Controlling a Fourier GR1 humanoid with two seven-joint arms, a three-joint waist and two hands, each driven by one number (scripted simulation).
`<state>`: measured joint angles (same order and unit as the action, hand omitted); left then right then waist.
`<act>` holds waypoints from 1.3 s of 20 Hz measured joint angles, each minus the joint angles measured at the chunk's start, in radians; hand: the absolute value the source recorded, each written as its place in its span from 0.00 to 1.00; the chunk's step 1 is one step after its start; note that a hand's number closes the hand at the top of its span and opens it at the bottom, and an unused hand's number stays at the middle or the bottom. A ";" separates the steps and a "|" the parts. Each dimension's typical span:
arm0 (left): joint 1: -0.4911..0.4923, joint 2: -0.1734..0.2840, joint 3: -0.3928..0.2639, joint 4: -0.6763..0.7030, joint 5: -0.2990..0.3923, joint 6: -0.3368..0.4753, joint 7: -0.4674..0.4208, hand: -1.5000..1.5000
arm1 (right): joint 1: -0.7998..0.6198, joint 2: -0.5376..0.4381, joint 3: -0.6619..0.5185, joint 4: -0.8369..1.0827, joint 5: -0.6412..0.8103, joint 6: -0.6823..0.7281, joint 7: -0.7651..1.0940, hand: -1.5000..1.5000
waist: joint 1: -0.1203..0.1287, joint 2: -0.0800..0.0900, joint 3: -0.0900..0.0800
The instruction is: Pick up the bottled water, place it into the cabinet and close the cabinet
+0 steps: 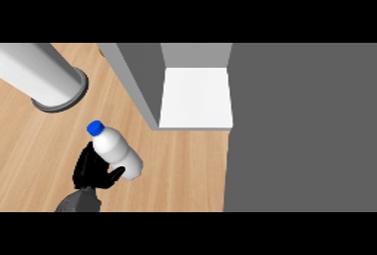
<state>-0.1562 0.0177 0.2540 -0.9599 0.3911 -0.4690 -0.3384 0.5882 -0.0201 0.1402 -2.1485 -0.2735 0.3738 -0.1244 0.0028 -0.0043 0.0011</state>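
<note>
The water bottle (pixel 117 148) is white with a blue cap and leans with its cap toward the upper left, over the wooden counter (pixel 184 169). My left hand (pixel 90 172) comes in from the lower left and is curled round the bottle's lower end, with the thumb on its right side. The cabinet (pixel 137 79) stands open just up and right of the bottle, showing a white shelf (pixel 196 97) inside. Its dark grey door (pixel 302 129) fills the right side of the view. My right hand does not show.
A large pale grey cylinder (pixel 46 77) with a ringed base stands on the counter at the upper left. Bare wooden counter lies between the bottle and the cabinet's front edge.
</note>
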 measured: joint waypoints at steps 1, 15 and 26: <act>0.008 -0.004 -0.034 -0.042 0.018 0.031 0.020 1.00 | -0.011 0.003 0.000 0.010 0.002 -0.003 0.000 0.00 | 0.000 0.000 0.000; -0.078 -0.017 -0.368 -0.362 0.064 0.477 0.143 1.00 | -0.008 0.002 0.051 0.008 0.013 -0.023 0.002 0.00 | -0.009 0.003 -0.001; -0.282 -0.009 -0.499 -0.287 0.015 0.799 0.161 1.00 | -0.048 0.003 0.044 0.051 0.010 -0.030 -0.011 0.00 | -0.009 -0.001 -0.004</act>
<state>-0.4377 0.0084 -0.2449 -1.2467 0.4058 0.3304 -0.1773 0.5401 -0.0172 0.1844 -2.0979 -0.2637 0.3436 -0.1349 -0.0059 -0.0053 -0.0027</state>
